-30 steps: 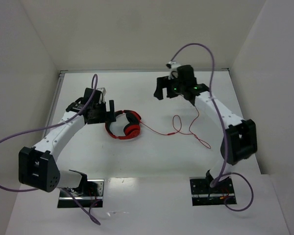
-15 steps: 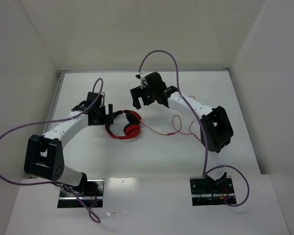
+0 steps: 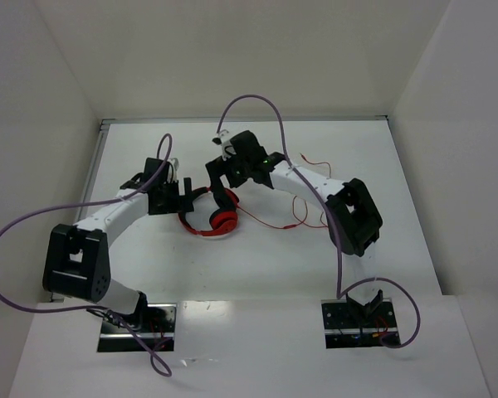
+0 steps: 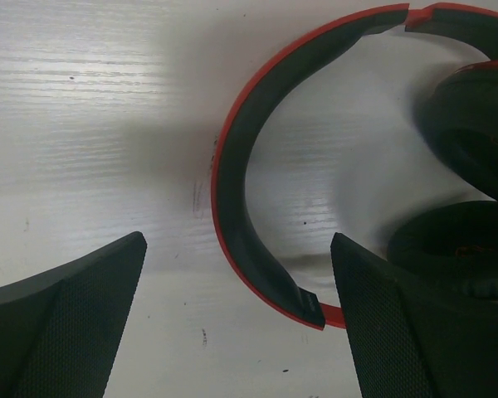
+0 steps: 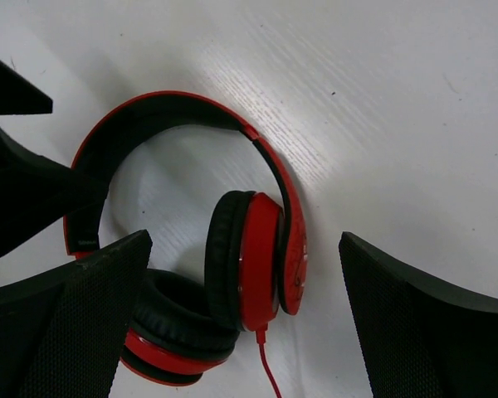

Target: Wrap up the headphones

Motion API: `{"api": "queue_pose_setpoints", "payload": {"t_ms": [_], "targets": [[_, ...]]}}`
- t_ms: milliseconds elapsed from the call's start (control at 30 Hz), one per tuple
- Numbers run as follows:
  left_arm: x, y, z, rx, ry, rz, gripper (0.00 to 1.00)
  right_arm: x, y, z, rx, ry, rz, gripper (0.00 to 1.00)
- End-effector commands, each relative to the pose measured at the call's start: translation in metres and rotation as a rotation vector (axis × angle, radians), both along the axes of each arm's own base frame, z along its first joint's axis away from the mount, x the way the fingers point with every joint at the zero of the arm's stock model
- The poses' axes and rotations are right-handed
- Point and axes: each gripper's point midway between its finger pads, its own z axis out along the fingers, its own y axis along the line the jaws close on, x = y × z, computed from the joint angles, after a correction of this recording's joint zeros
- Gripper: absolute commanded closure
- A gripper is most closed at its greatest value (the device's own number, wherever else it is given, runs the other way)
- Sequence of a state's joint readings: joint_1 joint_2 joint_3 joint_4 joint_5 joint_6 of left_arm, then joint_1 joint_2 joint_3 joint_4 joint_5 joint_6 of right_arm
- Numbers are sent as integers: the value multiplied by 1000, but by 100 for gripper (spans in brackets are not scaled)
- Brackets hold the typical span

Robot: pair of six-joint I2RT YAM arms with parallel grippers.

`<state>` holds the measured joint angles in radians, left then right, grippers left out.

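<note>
Top external view: one white bench (image 3: 257,265) carries everything, walled in white on three sides. Two arms are bolted at its near edge, the left arm (image 3: 108,217) and the right arm (image 3: 315,181), both reaching toward the middle. Two thick purple cables show, one looping off the left arm (image 3: 17,232) and one arching over the right (image 3: 249,104).

There are two grippers. The left gripper (image 3: 187,192) sits at the left end of the headphones; its wrist view shows the fingers spread wide with the curved band lying between them, held by neither. The right gripper (image 3: 220,184) hangs just above the headphones' far side, its fingers also spread wide, with both cups framed between them and nothing grasped.

One pair of red headphones (image 3: 223,221) lies on the bench between the arms. It has two cups: in the right wrist view one stands on edge (image 5: 261,249), the other lies beside it (image 5: 174,340). One thin red cord (image 3: 270,224) trails rightward across the bench, loose.
</note>
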<state>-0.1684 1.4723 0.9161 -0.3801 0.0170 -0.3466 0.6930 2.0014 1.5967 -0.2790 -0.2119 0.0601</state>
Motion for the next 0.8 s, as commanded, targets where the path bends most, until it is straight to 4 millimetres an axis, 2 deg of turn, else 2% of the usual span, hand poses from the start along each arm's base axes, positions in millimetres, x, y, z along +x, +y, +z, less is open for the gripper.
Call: {"api": "queue_pose_setpoints", "payload": {"t_ms": [0,200,233,300,600,700,733,767], "targets": [[21,-12,6,-46,-43,-32,0,-3,15,-8,29,-24,61,0],[24,-13,11,-33,-31,-65,0,5,6,-19,-29,-55,31,0],[29,-11,15,-21,-38,-69,0,5,3,-40,-72,-36,38,0],[27,-11,14,-14,-29,-76,0,5,5,-48,-75,-22,47,0],[20,-11,11,-14,-2,-89,0,3,3,-71,-103,3,55,0],[17,-12,10,-21,10,-95,0,5,7,-68,-86,-8,61,0],[17,-13,10,-24,9,-107,0,4,7,-73,-92,0,62,4],[16,-16,11,-36,10,-114,0,4,7,-73,-92,0,62,12]]}}
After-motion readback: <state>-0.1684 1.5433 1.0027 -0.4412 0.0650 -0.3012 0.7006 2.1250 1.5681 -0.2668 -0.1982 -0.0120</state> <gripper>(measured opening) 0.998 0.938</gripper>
